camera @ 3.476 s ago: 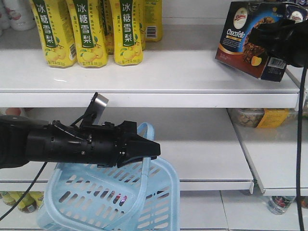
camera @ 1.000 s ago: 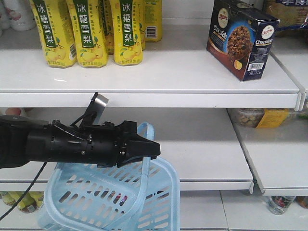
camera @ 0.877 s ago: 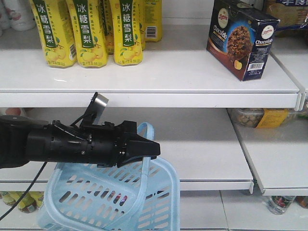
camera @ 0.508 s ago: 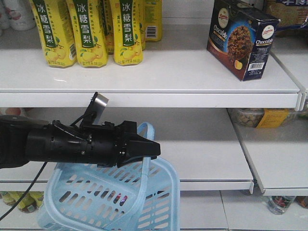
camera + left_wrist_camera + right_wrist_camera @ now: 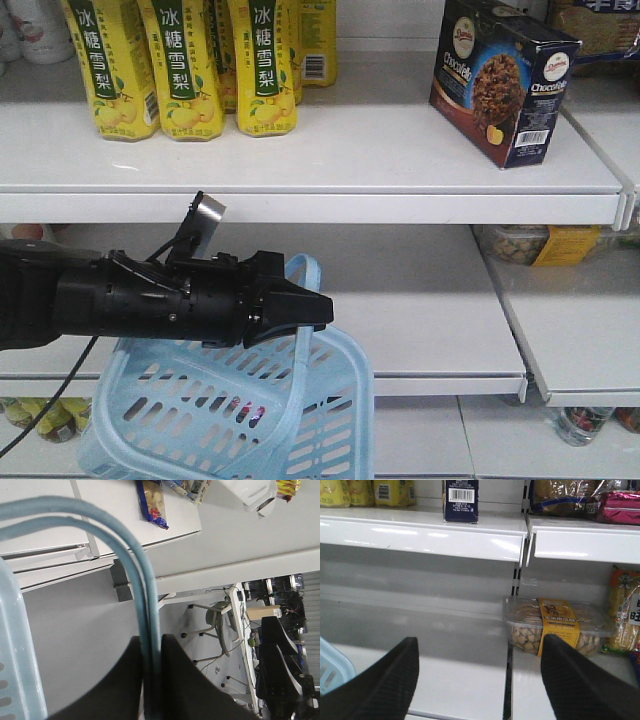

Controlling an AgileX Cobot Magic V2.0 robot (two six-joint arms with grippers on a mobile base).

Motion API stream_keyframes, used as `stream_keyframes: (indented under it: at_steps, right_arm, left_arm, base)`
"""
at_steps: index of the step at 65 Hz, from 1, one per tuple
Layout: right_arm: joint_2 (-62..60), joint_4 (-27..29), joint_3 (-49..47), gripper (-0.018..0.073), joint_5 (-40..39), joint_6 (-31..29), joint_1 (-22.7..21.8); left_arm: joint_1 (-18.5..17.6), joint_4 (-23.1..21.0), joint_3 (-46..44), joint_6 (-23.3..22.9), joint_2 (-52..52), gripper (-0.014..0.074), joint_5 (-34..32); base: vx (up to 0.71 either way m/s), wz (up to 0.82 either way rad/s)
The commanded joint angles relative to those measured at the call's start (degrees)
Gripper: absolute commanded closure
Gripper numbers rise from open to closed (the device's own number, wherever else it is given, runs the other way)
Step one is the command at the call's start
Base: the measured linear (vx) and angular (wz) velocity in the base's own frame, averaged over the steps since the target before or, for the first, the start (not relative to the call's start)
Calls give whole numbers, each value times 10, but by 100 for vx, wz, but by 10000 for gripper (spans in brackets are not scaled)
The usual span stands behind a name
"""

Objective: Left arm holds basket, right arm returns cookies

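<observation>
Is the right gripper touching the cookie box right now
Apart. The right wrist view shows the right gripper open and empty, with the cookies standing alone on the upper shelf.

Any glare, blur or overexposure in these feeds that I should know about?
Front view: evenly lit and sharp; the cookies print is readable. Right wrist view: bright glare streaks along the shelf edge, and the dark jaws at the bottom are soft. Left wrist view: the basket handle and jaws are blurred up close.

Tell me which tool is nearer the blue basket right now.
Left. The left tool is shut on the basket handles. The right tool is open and empty, facing the lower shelf, with only the basket's corner at its left edge.
</observation>
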Motion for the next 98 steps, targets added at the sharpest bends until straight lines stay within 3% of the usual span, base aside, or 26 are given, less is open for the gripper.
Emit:
stream_keyframes:
  at_steps: [1,8,23,70,84,98]
  right_arm:
    - [3,-6,-14,130,-53,-4,-1]
    - [3,-4,-14,231,-53,-4,-1]
    - [3,-4,-14,576,-52,-4,-1]
    - [3,-4,-14,566,-48,-4,-1]
    - [3,-4,-14,566,-47,-4,-1]
    - [3,-4,-14,565,-48,-4,-1]
  left_arm:
    - [3,-76,-24,38,-25,599,-7]
    - [3,-76,-24,38,-25,599,-7]
    - [3,-76,-24,38,-25,599,-7]
    - [2,-75,-24,38,-25,599,-7]
    - [-23,-25,-20,38,-49,599,0]
    - [-74,-26,52,38,-165,599,-67]
  base:
    - [0,0]
    - [0,0]
    - [0,0]
    - [0,0]
    - [0,0]
    - [0,0]
